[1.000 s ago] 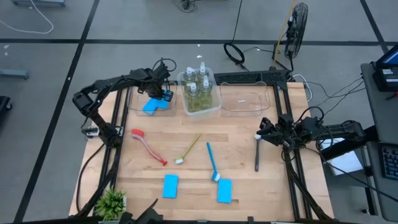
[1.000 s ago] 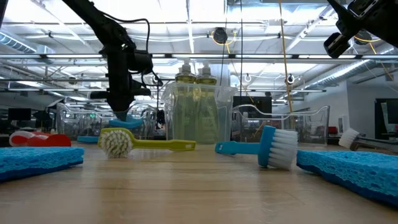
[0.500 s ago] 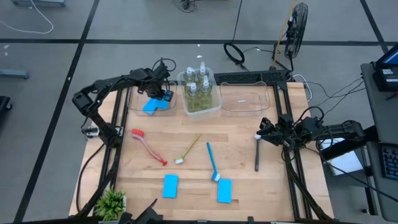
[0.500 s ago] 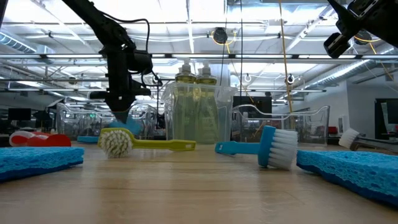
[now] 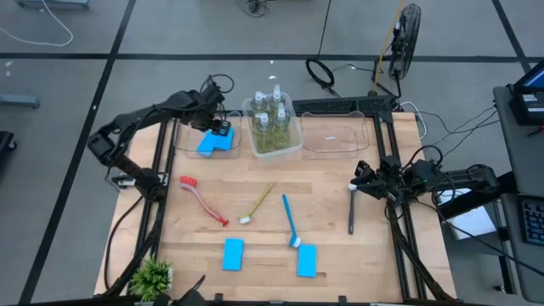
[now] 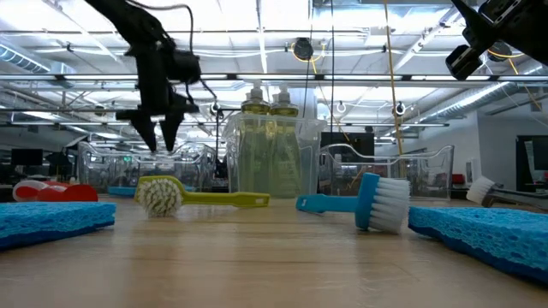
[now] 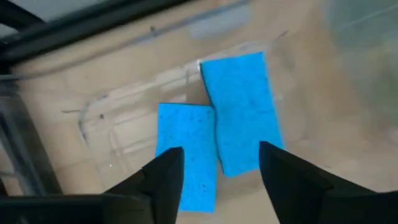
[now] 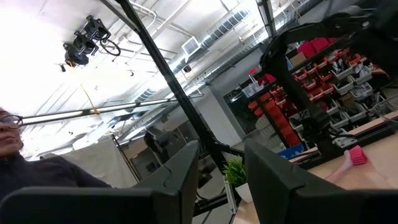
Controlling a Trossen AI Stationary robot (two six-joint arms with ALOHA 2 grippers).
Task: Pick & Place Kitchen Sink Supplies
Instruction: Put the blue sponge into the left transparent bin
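The left gripper (image 5: pixel 219 129) hangs over the left bin (image 5: pixel 183 146) with its fingers apart and nothing between them; straight below it two sponges (image 7: pixel 214 146) lie side by side on the bin floor, touching along one long edge. Just to its right the middle bin (image 5: pixel 293 140) holds four pump bottles (image 5: pixel 272 119), so that group looks finished. The right bin (image 5: pixel 331 140) beyond it appears to hold nothing. Forward of the left gripper, out on the open table, the loose things run in a row: the red brush (image 5: pixel 202 200), the yellow-green brush (image 5: pixel 257 204), the blue brush (image 5: pixel 291 221), and nearer the front edge two more sponges (image 5: pixel 233 253), well apart from the gripper. The dark grey brush (image 5: pixel 351 212) lies just beside the right gripper (image 5: pixel 357 185), which waits at the table's right edge with its fingers slightly apart and empty. By my reading the job is about half done: bottles sorted and two sponges placed, with two sponges and all four brushes left to move, the brushes probably to the right bin.
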